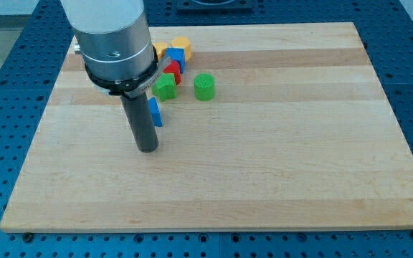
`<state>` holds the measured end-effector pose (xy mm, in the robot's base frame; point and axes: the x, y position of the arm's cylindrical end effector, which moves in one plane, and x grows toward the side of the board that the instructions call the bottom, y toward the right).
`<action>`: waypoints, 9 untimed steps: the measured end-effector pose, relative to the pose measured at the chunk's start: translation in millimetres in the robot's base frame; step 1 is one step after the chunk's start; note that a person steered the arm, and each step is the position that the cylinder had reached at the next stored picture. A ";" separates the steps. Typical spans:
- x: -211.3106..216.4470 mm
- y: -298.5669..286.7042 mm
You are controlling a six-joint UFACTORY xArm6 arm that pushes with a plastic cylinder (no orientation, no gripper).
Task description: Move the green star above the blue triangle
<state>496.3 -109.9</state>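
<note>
The green star [165,87] lies on the wooden board [264,158] at the upper left, just right of my arm. The blue triangle [155,112] sits below it, partly hidden behind my dark rod. My tip [147,149] rests on the board just below and left of the blue triangle, close to or touching it. The green star lies above and slightly right of the blue triangle, with a small gap between them.
A green cylinder [203,86] stands right of the star. A cluster above the star holds a red block [173,72], a blue block [176,56], a yellow block [181,45] and another yellow block [160,49]. The arm's body hides the board's upper left.
</note>
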 end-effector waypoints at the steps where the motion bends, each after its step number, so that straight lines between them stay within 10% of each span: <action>1: 0.0 0.0; 9: -131.3 34.5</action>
<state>365.0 -75.4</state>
